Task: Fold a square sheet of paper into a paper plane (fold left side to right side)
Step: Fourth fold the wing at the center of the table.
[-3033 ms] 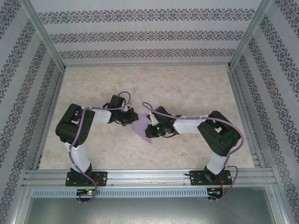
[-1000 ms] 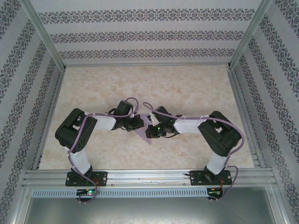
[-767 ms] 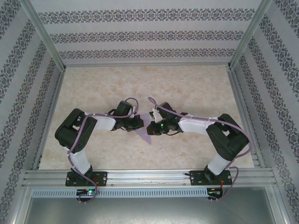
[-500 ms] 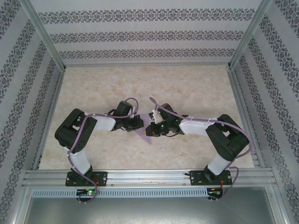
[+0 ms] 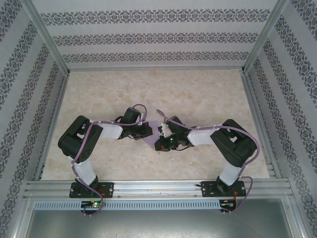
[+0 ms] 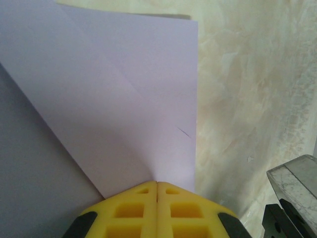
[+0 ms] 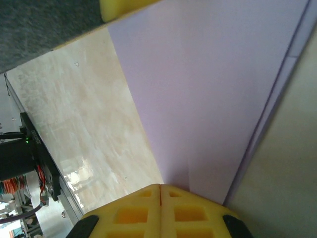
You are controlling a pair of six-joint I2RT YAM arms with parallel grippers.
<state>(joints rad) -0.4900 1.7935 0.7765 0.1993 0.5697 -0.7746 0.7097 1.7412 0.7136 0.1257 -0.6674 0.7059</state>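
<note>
The sheet of paper point(image 5: 153, 132) lies partly folded near the middle of the bench point(image 5: 208, 94). It is about midway between the left and right edges and a little closer to the near edge than the far one. Both arms reach inward and meet over it. The left tool point(image 5: 146, 132) is at the paper's left side and the right tool point(image 5: 159, 145) is at its near right side.

In the left wrist view, the left tool point(image 6: 157, 184) has its two yellow fingers point(image 6: 131, 210) pressed together with no gap along the seam. Their tip sits on the lilac paper point(image 6: 124, 99), where a diagonal flap narrows to a point. A straight paper edge runs away from the tool on the right, with bare marbled bench point(image 6: 242, 99) beside it. A darker lilac layer shows at the lower left.

In the right wrist view, the right tool point(image 7: 160, 187) is closed the same way, finger against finger. Its tip touches the paper point(image 7: 208, 84), which widens away from it. Along the paper's right side, thin stacked edges show several layers. A yellow finger point(image 7: 121, 7) of the left tool rests at the paper's far corner.

I cannot tell whether either tool pinches a layer or only bears on the paper.
</note>
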